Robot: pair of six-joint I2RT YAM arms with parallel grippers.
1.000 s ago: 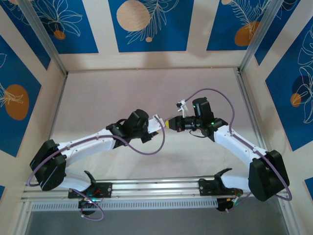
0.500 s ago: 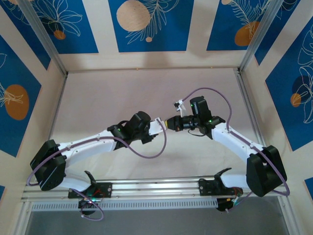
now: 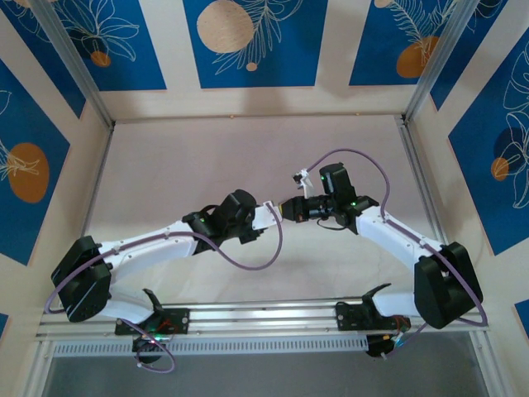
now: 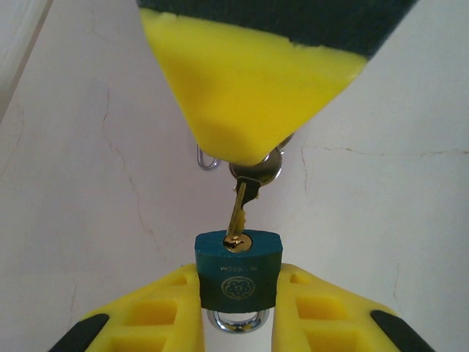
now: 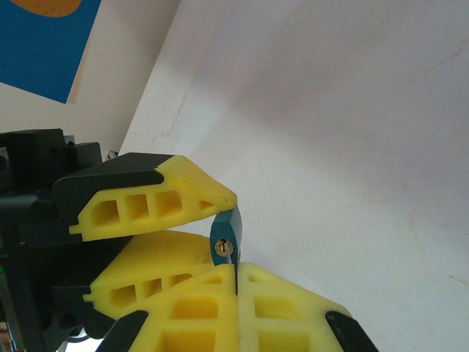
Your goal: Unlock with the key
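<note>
Padlock (image 4: pixel 238 273): teal body, keyway end facing the other arm, silver shackle (image 4: pixel 234 321) at the opposite end. It is held off the table (image 3: pixel 207 157), roughly over the table's middle.

Left gripper (image 4: pixel 236 287): jaws narrow and clamped on the padlock's two sides, one yellow finger (image 4: pixel 165 312) against each flank. The shackle sits in the gap behind the body. In the top view the left gripper (image 3: pixel 269 208) reaches in from the padlock's left.

Right gripper (image 4: pixel 245 147): jaws pressed together, pinching the head of the key (image 4: pixel 238 209). From its own wrist camera the right gripper (image 5: pixel 236 273) shows no gap between the fingers, and the padlock (image 5: pixel 224 236) is just beyond the tips.

Key: brass-coloured blade and silvery head, hanging from the right fingertips. It is tilted slightly off the padlock's axis. Blade tip is at the brass keyway on the padlock's end face. Cannot tell how far in it is. A small wire ring (image 4: pixel 207 160) sits beside the key's head.

Top view: the two grippers meet tip to tip at the padlock, right gripper (image 3: pixel 287 208) on its right.
</note>
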